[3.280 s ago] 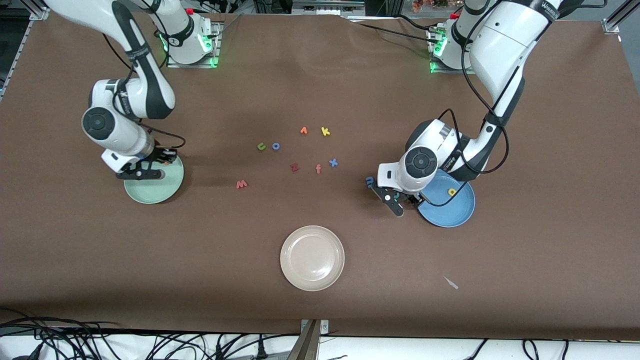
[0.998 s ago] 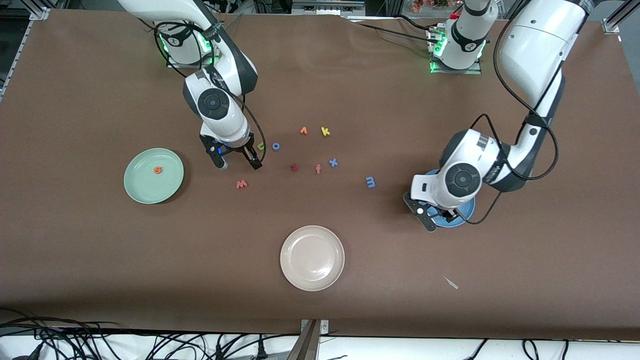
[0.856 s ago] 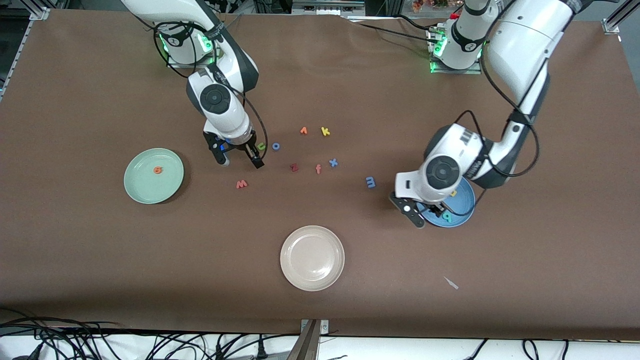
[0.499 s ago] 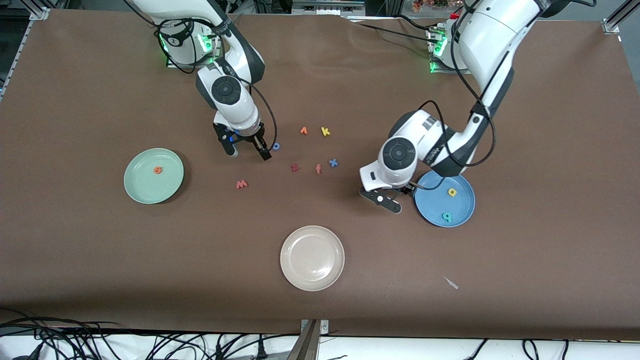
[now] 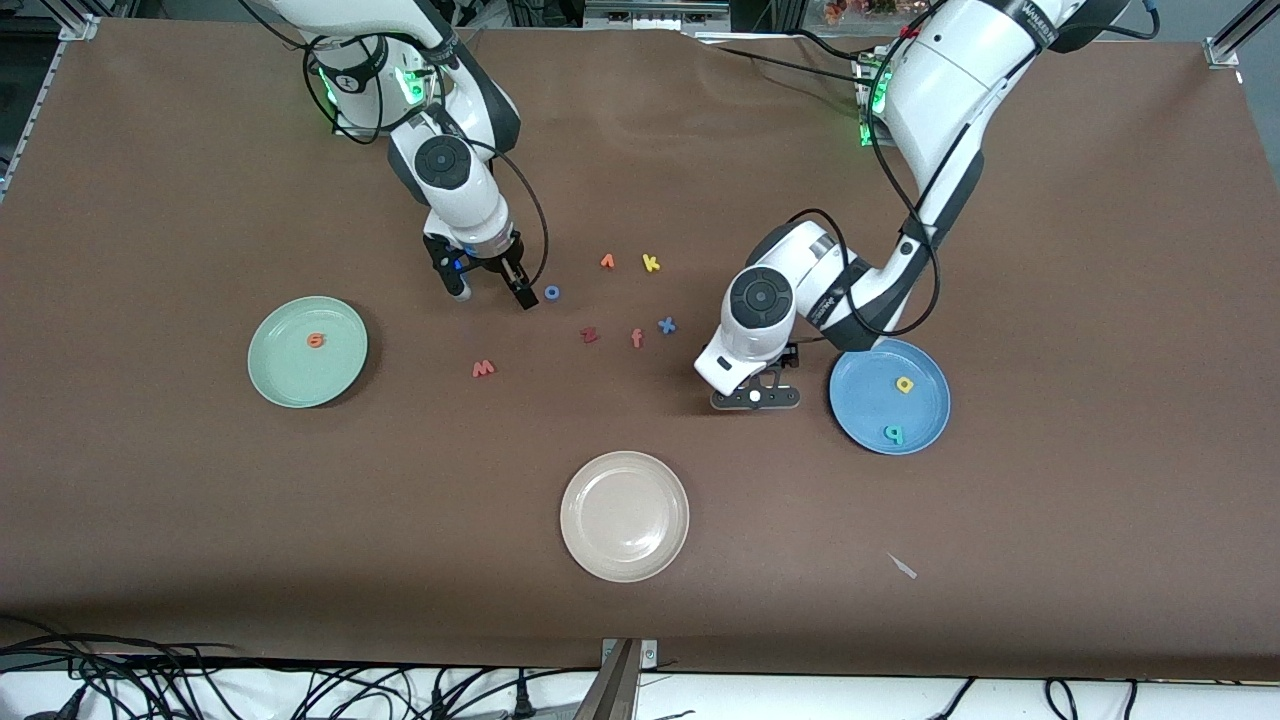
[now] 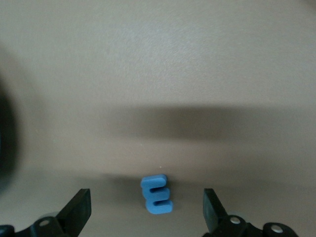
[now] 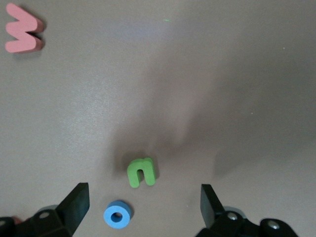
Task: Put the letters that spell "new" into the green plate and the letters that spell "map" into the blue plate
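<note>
Fingers spread on the left gripper (image 6: 145, 217) over the blue m (image 6: 157, 194), flat on the table (image 5: 150, 500), nearer than the x (image 5: 666, 325). Spread likewise on the right gripper (image 7: 143, 212) over the green n (image 7: 141, 172), beside the blue o (image 7: 117, 215). Orientation in the front view hidden.

The front camera looks down steeply from high across the worktop (image 5: 200, 500), facing both arm bases along its top edge and taking in the whole surface. The left wrist camera hangs close over the worktop, looking down past its own left tool (image 6: 147, 217) at the blue "m" (image 6: 156, 194). The right wrist camera, also close and looking down, catches the green "n" (image 7: 141, 172), the blue ring (image 7: 117, 215) and the salmon-red "w" (image 7: 21, 34); ring (image 5: 551, 293) and "w" (image 5: 483, 369) show in front too.
</note>
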`<action>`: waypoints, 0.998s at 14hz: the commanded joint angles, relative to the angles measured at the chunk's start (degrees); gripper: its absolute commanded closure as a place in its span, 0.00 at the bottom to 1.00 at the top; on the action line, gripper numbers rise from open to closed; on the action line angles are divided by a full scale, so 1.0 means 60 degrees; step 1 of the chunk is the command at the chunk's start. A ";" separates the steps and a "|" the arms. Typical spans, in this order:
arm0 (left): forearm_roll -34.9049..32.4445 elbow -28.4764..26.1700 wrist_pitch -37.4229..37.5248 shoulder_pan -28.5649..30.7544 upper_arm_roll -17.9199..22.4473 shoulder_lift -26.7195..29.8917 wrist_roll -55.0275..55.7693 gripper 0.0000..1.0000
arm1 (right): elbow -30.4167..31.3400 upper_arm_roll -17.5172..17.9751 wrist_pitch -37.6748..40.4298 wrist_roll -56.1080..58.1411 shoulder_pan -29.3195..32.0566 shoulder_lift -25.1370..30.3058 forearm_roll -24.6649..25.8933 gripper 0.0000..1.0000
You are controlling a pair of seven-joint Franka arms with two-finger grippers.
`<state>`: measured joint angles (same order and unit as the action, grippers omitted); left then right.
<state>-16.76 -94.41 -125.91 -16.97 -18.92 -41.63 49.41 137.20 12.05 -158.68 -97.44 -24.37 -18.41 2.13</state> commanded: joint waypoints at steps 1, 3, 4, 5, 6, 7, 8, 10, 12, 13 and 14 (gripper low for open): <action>0.0185 -0.0304 -0.0604 -0.0043 0.0076 0.0024 0.0699 0.00 | 0.0220 -0.0001 -0.0185 -0.0166 -0.0216 0.0111 0.0114 0.00; 0.0214 -0.0451 -0.0753 -0.0100 0.0062 0.0039 0.0685 0.32 | 0.0190 -0.0015 -0.0272 -0.0136 -0.0201 -0.0079 0.0216 0.00; 0.0258 -0.0481 -0.0753 -0.0086 0.0018 0.0039 0.0584 0.41 | 0.0190 -0.0030 -0.0374 -0.0136 -0.0201 -0.0168 0.0246 0.00; 0.0258 -0.0583 -0.0753 -0.0072 0.0018 0.0024 0.0539 0.41 | 0.0176 -0.0030 -0.0419 -0.0136 -0.0201 -0.0212 0.0260 0.00; 0.0244 -0.0656 -0.0768 -0.0043 0.0018 0.0010 0.0524 0.42 | 0.0175 -0.0045 -0.0521 -0.0136 -0.0201 -0.0227 0.0319 0.00; 0.0244 -0.0700 -0.0768 -0.0028 0.0018 0.0010 0.0509 0.45 | 0.0175 -0.0059 -0.0551 -0.0122 -0.0201 -0.0256 0.0319 0.00; 0.0244 -0.0715 -0.0768 -0.0028 0.0018 0.0010 0.0509 0.53 | 0.0175 -0.0059 -0.0551 -0.0121 -0.0201 -0.0271 0.0348 0.00; 0.0244 -0.0701 -0.0768 -0.0013 0.0018 0.0010 0.0509 0.79 | 0.0175 -0.0132 -0.0551 -0.0078 -0.0201 -0.0285 0.0567 0.00; 0.0244 -0.0628 -0.0739 0.0001 0.0003 0.0010 0.0291 0.97 | 0.0175 -0.0220 -0.0551 -0.0078 -0.0201 -0.0286 0.0860 0.01; 0.0244 -0.0570 -0.0652 0.0016 0.0018 0.0082 0.0072 0.97 | 0.0175 -0.0220 -0.0551 -0.0078 -0.0201 -0.0344 0.0992 0.01; 0.0244 -0.0540 -0.0593 0.0089 0.0018 0.0170 -0.0075 0.96 | 0.0175 -0.0235 -0.0551 -0.0078 -0.0201 -0.0373 0.1080 0.01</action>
<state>-16.63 -97.83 -130.36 -17.01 -18.98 -41.83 52.10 137.61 11.17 -160.54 -97.43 -25.20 -20.15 6.54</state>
